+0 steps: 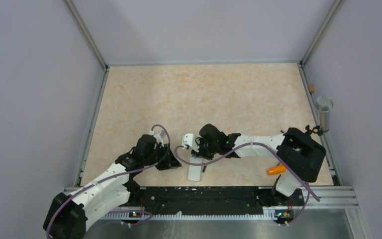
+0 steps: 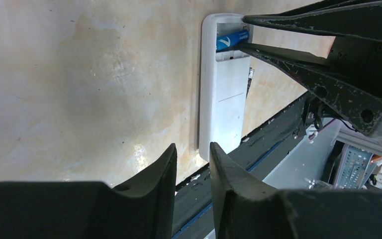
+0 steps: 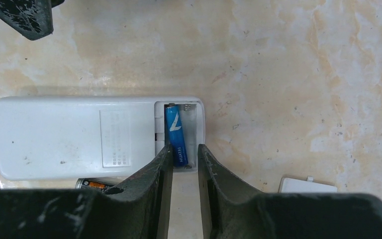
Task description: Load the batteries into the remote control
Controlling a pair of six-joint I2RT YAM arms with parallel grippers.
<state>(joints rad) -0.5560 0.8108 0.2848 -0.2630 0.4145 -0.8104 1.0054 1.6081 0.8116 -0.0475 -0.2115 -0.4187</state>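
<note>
Grey walls (image 1: 30,74) boxed in your beige table (image 1: 204,94). Left gripper (image 2: 193,152) was slightly parted and empty. Right gripper (image 3: 183,149) narrowly straddled the blue battery (image 3: 176,134); can't tell if it gripped. Remote control (image 1: 195,171) lay back-up at mid near edge, with that battery in its bay. Orange object (image 1: 276,169) sat toward the near-right corner, dark battery (image 3: 92,183) just beside the remote.

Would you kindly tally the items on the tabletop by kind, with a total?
Remote control: 1
Batteries: 2, a blue battery inside the remote and a dark battery beside it
Small white cover: 1
Orange tapered object: 1
Total: 5
</note>
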